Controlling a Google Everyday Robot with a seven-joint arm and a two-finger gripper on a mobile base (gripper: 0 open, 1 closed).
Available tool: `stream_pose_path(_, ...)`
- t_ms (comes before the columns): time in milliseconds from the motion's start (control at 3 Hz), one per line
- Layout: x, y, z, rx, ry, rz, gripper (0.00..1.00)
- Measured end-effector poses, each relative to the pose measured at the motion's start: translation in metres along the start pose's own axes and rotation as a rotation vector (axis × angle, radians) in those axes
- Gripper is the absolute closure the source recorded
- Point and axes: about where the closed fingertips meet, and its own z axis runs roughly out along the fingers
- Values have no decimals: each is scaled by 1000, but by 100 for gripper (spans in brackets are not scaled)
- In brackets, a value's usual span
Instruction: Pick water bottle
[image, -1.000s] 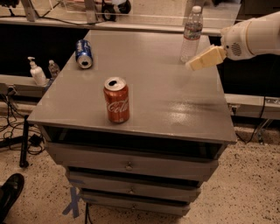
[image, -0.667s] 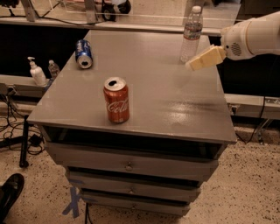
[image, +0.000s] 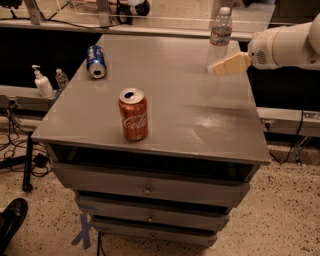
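The water bottle (image: 219, 36) is a tall clear bottle with a white cap and a pale label band. It stands upright at the far right of the grey cabinet top (image: 165, 100). My gripper (image: 214, 69) reaches in from the right on a white arm (image: 285, 47). Its cream fingers (image: 230, 64) point left, just in front of the bottle's lower part. It holds nothing that I can see.
A red cola can (image: 133, 114) stands upright near the front middle. A blue can (image: 95, 61) lies on its side at the far left. A white pump-dispenser bottle (image: 42, 83) and a tiny clear bottle (image: 62, 78) sit on a lower ledge left. Drawers (image: 147, 189) below.
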Motion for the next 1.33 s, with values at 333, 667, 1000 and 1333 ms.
stream_pose_path(333, -1, -16, 27, 19, -62, 36, 0)
stream_pose_path(667, -1, -24, 61, -2, -117, 50, 0)
stream_pose_path(1000, 1, -35, 92, -19, -166, 38, 0)
stream_pose_path(1333, 1, -44, 117, -19, -206, 25, 0)
